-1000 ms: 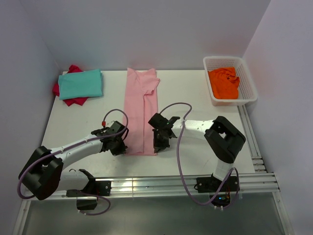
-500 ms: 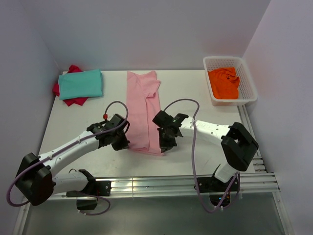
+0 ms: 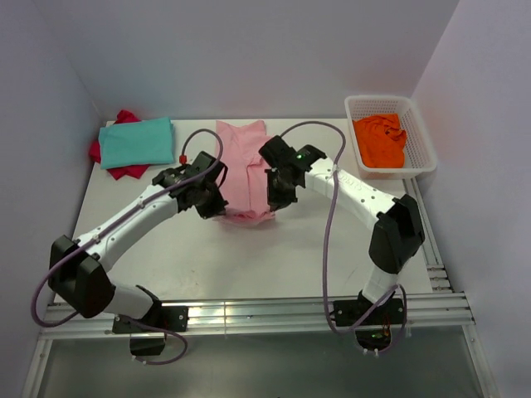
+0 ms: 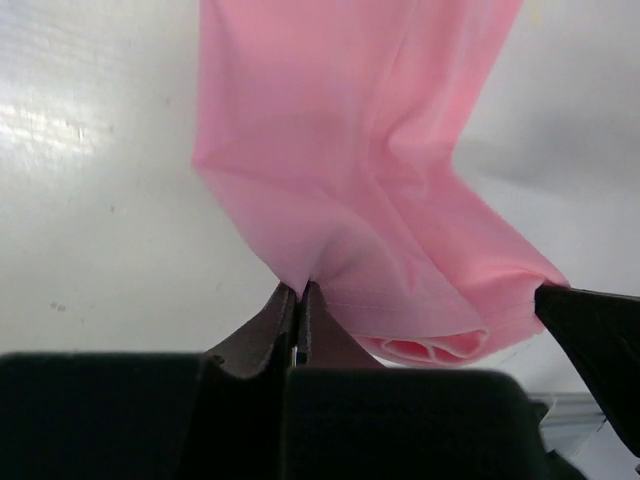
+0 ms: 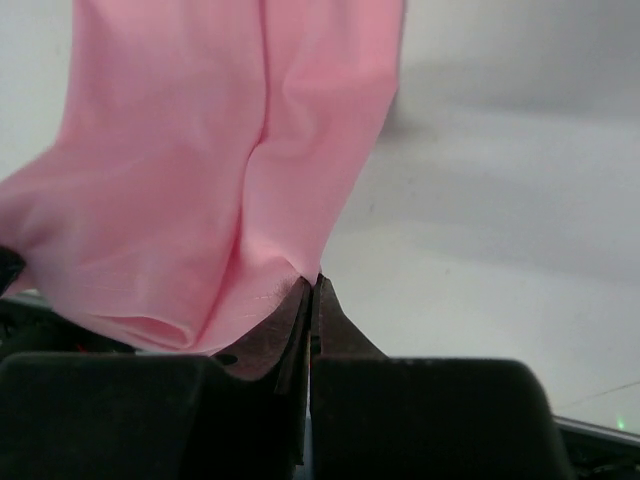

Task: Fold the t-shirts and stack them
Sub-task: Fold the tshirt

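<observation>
A pink t-shirt [image 3: 242,166], folded into a long strip, lies at the middle back of the table. Its near end is lifted and carried back over the rest. My left gripper [image 3: 217,207] is shut on the near left corner of the pink t-shirt [image 4: 350,190]. My right gripper [image 3: 272,199] is shut on the near right corner of it [image 5: 210,170]. A folded teal t-shirt [image 3: 138,142] lies on a red one [image 3: 124,170] at the back left. An orange t-shirt [image 3: 380,139] lies crumpled in the white basket [image 3: 419,133].
The white basket stands at the back right corner. The teal and red stack is close to the left wall. An aluminium rail [image 3: 249,311] runs along the near edge of the table.
Both grippers have lifted the near end of the pink t-shirt and carried it away from the near edge towards the back, doubling the strip over itself.
</observation>
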Robot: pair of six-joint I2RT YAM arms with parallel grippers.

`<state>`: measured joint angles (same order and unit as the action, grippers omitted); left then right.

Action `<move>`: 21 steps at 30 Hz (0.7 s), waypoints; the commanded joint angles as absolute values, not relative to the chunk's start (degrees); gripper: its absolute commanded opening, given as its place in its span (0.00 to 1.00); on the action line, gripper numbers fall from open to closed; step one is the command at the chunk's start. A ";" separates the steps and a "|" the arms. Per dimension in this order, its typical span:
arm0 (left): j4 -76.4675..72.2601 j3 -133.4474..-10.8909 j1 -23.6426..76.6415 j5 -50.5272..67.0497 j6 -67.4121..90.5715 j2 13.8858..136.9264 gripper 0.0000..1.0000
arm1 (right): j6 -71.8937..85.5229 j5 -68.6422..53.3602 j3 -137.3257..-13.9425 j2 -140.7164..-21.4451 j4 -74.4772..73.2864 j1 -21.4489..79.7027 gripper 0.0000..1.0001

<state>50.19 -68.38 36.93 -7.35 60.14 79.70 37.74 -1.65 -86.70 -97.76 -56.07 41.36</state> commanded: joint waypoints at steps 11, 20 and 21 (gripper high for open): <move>50.10 -88.05 25.33 -4.31 49.14 97.19 0.00 | 28.40 -1.49 -112.81 -114.93 -66.52 32.00 0.00; 49.83 -99.04 18.99 -1.06 45.44 109.76 0.00 | 28.03 -5.80 -130.50 -129.45 -69.96 27.78 0.00; 49.92 -101.40 18.55 -0.88 45.27 112.47 0.00 | 28.04 -6.06 -131.39 -130.42 -69.87 27.34 0.00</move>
